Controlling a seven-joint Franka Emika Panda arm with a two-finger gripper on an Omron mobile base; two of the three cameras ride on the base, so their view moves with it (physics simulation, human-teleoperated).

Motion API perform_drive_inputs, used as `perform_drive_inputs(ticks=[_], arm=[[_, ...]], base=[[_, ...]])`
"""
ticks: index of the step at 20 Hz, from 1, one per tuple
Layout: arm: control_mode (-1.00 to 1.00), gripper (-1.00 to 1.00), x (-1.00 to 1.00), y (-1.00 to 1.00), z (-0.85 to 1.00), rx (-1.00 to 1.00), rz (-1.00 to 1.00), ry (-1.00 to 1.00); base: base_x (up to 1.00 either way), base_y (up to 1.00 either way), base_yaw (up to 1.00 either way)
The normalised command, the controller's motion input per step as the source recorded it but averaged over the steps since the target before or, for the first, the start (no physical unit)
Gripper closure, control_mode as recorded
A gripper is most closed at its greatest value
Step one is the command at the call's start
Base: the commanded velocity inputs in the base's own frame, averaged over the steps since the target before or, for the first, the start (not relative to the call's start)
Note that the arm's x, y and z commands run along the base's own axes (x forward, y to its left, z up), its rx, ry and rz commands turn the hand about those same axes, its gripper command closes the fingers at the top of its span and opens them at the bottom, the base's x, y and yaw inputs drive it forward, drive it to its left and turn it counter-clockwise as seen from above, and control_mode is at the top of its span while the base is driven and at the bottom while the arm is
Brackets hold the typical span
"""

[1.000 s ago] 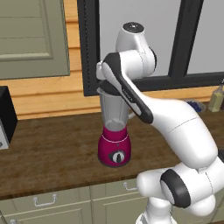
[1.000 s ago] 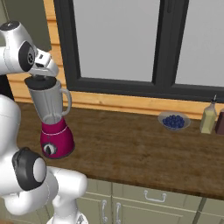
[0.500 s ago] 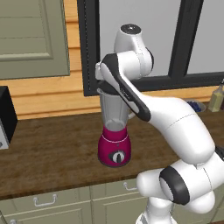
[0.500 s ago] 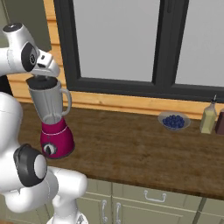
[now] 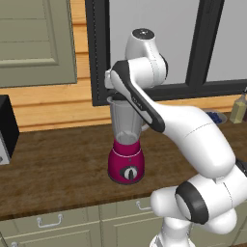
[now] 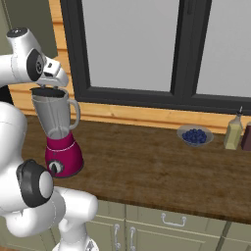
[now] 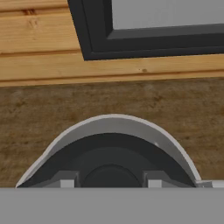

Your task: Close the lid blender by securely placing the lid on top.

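The blender stands on the wooden counter, with a magenta base, a dark dial and a tall clear grey jar. The black lid lies flat inside the jar's grey rim, leaving a gap along the far side of its mouth. My gripper points straight down at the jar top, its two fingertips standing on either side of the lid's raised centre and shut on it. Seen from the right base, the gripper sits directly on the jar mouth. From the left base the forearm covers the fingers.
A black box appliance stands at the counter's left end. A plate of blue fruit and a bottle sit far right under the window. The dark window frame and the wood wall rise close behind the blender.
The hand has sunk slightly, bringing the lid down onto the jar mouth. The blender has not shifted.
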Motion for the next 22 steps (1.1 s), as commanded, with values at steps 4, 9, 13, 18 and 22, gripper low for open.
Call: perform_drive_inputs(ticks=[4, 9, 13, 18, 22], arm=[[-1.00, 1.00, 0.10, 0.00, -0.02, 0.00, 0.00, 0.00], [-1.00, 1.00, 0.01, 0.00, 0.00, 0.00, 0.00, -0.06], [-1.00, 1.00, 0.00, 0.00, 0.00, 0.00, 0.00, -0.13], [-1.00, 1.00, 0.00, 0.00, 0.00, 0.00, 0.00, -0.17], [-1.00, 1.00, 0.00, 0.00, 0.00, 0.00, 0.00, -0.21]], base=[[0.00, 0.00, 0.00], [0.00, 0.00, 0.00], [0.00, 0.00, 0.00], [0.00, 0.00, 0.00], [0.00, 0.00, 0.00]])
